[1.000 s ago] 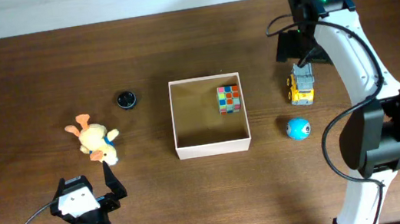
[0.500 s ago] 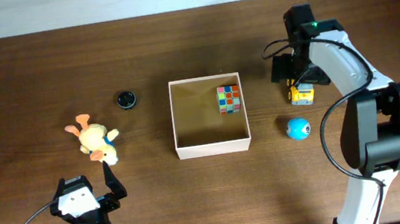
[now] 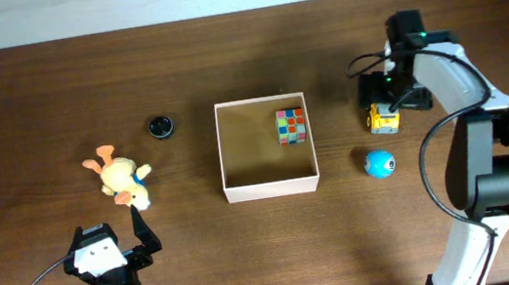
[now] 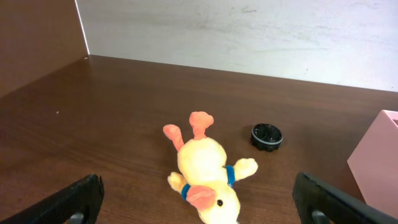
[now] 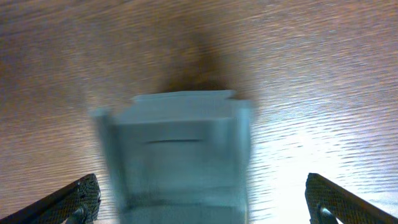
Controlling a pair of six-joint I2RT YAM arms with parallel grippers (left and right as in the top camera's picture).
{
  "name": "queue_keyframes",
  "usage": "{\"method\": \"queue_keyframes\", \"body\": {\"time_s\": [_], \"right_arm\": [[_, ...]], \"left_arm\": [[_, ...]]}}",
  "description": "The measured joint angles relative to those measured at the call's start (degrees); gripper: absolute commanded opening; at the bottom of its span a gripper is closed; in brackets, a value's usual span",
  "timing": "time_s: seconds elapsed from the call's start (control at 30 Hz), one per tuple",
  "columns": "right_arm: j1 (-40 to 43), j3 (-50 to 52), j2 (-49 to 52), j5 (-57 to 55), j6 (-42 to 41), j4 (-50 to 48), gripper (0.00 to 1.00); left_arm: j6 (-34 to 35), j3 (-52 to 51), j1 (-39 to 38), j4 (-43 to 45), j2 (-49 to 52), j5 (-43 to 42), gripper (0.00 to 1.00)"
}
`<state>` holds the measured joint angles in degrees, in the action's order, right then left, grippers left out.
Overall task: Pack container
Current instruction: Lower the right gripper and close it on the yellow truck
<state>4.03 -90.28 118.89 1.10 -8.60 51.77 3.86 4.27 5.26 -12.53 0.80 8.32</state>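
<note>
The container is a square, shallow box with white walls and a tan inside, at the table's middle, with a multicoloured cube in its far right corner. To its right lie a yellow and grey toy truck and a blue ball. My right gripper hangs open over the truck. In the right wrist view the truck's grey body is blurred between the spread jaws of the right gripper. A yellow plush duck lies at the left. My left gripper is open, near the front edge, short of the duck.
A small black round cap lies between the duck and the container, and shows beyond the duck in the left wrist view as the cap. The right arm arches along the table's right side. A pale wall runs behind the table's far edge.
The right gripper has come down from just behind the truck to directly over it. The truck, the other objects and the left arm have not moved.
</note>
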Motion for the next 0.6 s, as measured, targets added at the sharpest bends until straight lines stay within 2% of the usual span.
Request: {"method": "queue_keyframes", "body": {"time_s": [0.43, 0.6], "right_arm": [[1.44, 0.09, 0.0, 4.52, 5.22, 0.07, 0.93], [1.44, 0.09, 0.0, 5.07, 6.56, 0.5, 0.87]], "left_arm": [[0.0, 0.0, 0.0, 0.0, 0.0, 0.0, 0.99], [0.0, 0.0, 0.0, 0.0, 0.0, 0.0, 0.99]]}}
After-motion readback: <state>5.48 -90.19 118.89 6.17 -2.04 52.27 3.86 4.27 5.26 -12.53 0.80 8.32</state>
